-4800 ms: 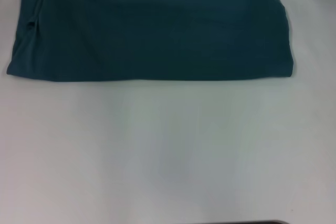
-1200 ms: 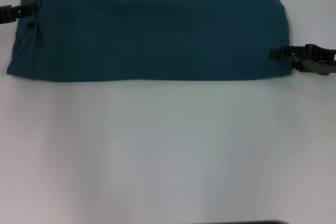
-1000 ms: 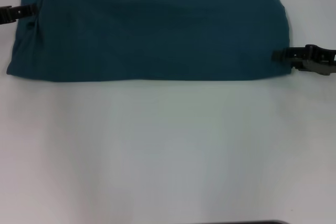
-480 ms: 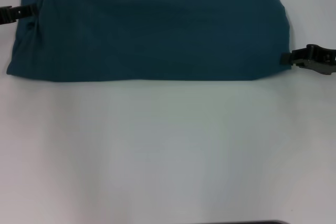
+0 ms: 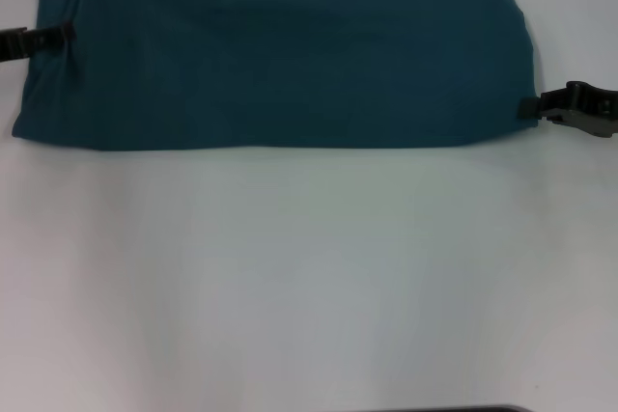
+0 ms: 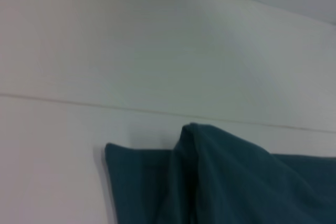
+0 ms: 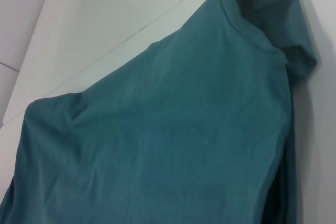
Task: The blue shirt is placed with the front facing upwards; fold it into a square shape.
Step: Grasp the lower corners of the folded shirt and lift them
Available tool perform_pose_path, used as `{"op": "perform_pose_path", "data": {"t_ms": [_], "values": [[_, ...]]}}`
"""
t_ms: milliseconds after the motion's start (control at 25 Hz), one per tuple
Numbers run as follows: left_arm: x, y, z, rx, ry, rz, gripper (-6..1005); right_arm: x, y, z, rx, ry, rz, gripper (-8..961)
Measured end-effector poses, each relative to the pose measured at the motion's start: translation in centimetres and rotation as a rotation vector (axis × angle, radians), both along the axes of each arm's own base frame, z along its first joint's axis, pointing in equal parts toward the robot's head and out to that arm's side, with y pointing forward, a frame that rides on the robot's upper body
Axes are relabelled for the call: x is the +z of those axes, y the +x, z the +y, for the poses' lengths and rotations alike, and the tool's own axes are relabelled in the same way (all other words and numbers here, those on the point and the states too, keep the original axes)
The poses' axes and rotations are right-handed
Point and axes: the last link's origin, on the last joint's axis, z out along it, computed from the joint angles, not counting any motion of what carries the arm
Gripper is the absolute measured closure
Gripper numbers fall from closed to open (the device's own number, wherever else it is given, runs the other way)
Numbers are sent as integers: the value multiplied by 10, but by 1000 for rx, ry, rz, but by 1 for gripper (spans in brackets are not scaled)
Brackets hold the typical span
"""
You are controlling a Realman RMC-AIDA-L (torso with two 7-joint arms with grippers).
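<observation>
Shirt folded into a wide band, a gripper at each end.
The dark teal-blue cotton shirt lies on the white table; left gripper is above its left edge, right gripper touches its right edge; I cannot tell whether the left pair of jaws is open or closed; the right pair is closed.

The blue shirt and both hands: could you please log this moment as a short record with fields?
item: blue shirt, plain side up, no lettering showing
shape: folded into a wide band, not yet square
surface: white table, shirt lies at the far side
left hand: at the shirt's left edge, tip above the cloth
right hand: at the shirt's right edge, near its front corner
grip: cannot tell whether left hand is open or closed; right hand closed on the cloth
</observation>
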Motion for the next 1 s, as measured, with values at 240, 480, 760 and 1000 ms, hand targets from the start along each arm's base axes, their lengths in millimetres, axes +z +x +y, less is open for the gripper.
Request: {"op": "perform_pose_path", "data": {"t_ms": [240, 480, 760, 1000], "values": [[-1, -11, -14, 21, -56, 10, 96, 1, 0, 0, 0, 1, -2, 941], [2, -17, -20, 29, -79, 6, 95, 3, 0, 1, 2, 4, -1, 941], [0, -24, -23, 52, -144, -5, 96, 4, 0, 1, 0, 7, 1, 941], [-3, -24, -20, 57, -183, 32, 96, 6, 1, 1, -3, 10, 2, 941]]}}
